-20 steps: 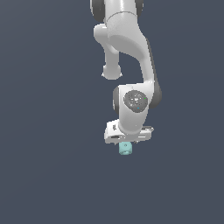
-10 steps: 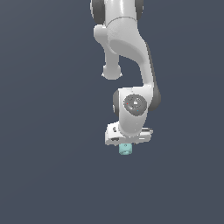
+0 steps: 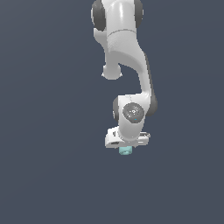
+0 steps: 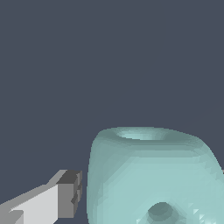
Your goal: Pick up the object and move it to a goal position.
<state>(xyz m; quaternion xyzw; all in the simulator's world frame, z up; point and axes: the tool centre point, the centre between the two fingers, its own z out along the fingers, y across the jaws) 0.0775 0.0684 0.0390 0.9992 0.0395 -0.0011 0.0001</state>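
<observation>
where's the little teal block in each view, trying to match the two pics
Exterior view: the teal block shows as a small piece just under the gripper, below the picture's centre.
Wrist view: the same block fills much of the frame at close range, with a round hole on its near face.
Shared landmark: the gripper; one of its fingers sits right beside the block in the wrist view.

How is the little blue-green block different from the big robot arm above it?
The object is pale teal, while the arm is white with dark grey joints. The object is tiny next to the arm, smaller even than the gripper above it. The object is one rounded blocky piece with a round hole in its face; the arm is a chain of bending links. Both look smooth and rounded.
</observation>
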